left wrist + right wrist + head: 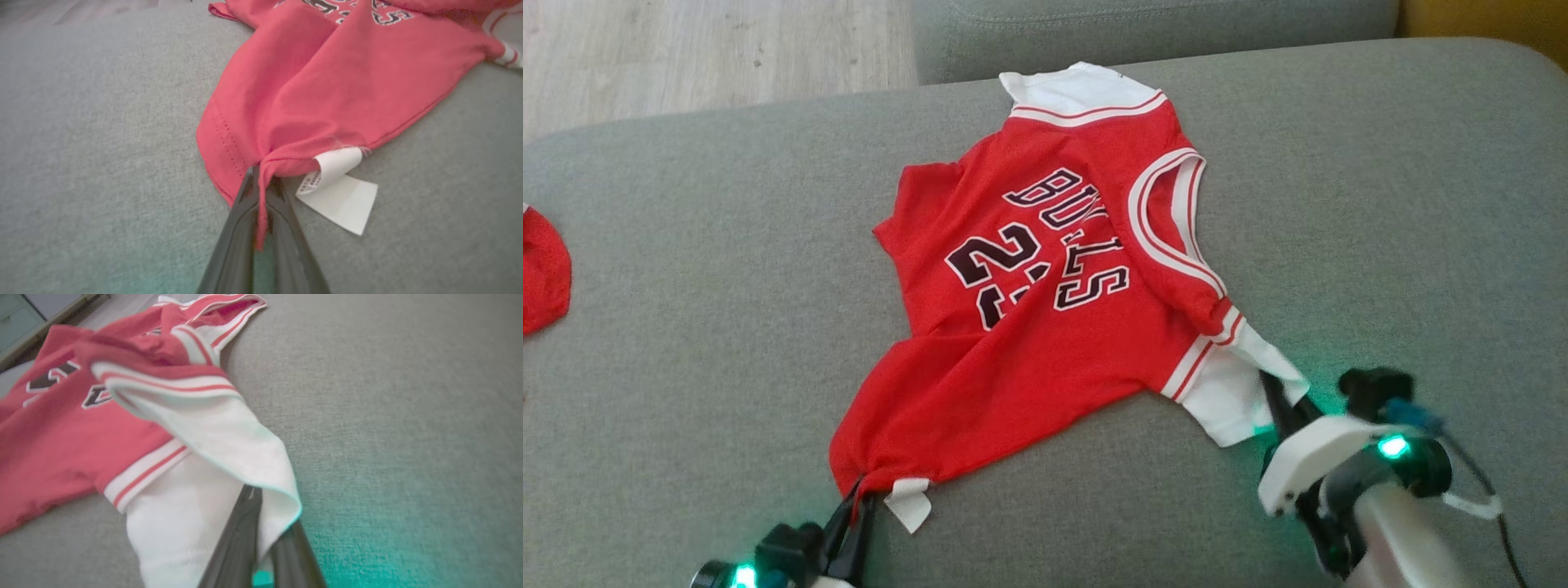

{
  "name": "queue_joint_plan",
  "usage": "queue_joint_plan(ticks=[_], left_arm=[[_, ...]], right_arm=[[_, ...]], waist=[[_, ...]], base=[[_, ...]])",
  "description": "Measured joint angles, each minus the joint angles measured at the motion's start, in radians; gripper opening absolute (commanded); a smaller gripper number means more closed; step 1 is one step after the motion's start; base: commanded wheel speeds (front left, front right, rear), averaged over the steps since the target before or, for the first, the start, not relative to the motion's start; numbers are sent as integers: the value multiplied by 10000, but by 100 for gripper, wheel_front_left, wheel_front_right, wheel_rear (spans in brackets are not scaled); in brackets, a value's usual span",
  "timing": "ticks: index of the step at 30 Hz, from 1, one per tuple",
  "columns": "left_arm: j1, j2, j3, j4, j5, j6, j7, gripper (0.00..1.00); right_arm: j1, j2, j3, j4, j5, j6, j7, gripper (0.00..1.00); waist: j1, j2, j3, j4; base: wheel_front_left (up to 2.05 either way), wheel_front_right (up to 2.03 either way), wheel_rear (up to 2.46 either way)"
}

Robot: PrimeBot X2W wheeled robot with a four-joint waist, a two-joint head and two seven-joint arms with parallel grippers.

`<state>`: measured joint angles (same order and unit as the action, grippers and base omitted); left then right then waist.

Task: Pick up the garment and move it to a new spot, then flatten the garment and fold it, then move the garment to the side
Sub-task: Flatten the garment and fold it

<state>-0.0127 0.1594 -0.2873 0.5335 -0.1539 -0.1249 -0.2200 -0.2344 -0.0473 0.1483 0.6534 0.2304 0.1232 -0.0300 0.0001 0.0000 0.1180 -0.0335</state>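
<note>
The red jersey point(1045, 269) with white sleeves and black lettering lies spread mid-frame on the grey fabric sofa cushion point(703, 327). The left hand point(854, 498) pinches its hem corner at lower left, beside a white care label point(908, 500); the right hand point(1278, 400) is clamped on a white sleeve at lower right — probably a two-point hold, to draw the cloth flat.

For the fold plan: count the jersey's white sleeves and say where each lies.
2. One white sleeve at the far end of the jersey; the other at the near end, pinched in the right claw.
</note>
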Motion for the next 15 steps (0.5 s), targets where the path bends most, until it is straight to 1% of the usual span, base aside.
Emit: queue_joint_plan(ticks=[2, 4, 5, 8, 10, 13, 15], left_arm=[[90, 19, 6, -635, -433, -6, 4, 0], [189, 136, 0, -1793, -938, -75, 165, 0], [189, 136, 0, -1793, -938, -75, 165, 0], [274, 709, 111, -4088, -1586, -75, 752, 0], [371, 1118, 387, -5689, -1985, -75, 1220, 0], [484, 1501, 769, -7791, -2811, -73, 1965, 0], [464, 1653, 974, -9026, -3289, -73, 2491, 0]], right_arm=[[29, 0, -48, -665, 1221, 0, 297, 0], [69, 2, -161, -1801, 2439, 0, 848, 0], [69, 2, -161, -1801, 2439, 0, 848, 0], [453, 2, -673, -4167, 4033, 0, 1990, 0], [932, -2, -1164, -5877, 4867, -2, 2869, 0], [1611, 4, -1994, -8264, 6171, -2, 4146, 0], [1787, 10, -2571, -9534, 6993, -2, 4849, 0]], waist=[[0, 0, -61, -2], [0, 0, -140, -6], [0, 0, -140, -6], [0, 0, -308, -6], [-1, 0, -411, -23], [-1, 0, -522, -118], [-1, 0, -591, -204]], base=[[0, 0, 0], [0, 0, 0], [0, 0, 0], [0, 0, 0], [0, 0, 0], [0, 0, 0], [0, 0, 0]])
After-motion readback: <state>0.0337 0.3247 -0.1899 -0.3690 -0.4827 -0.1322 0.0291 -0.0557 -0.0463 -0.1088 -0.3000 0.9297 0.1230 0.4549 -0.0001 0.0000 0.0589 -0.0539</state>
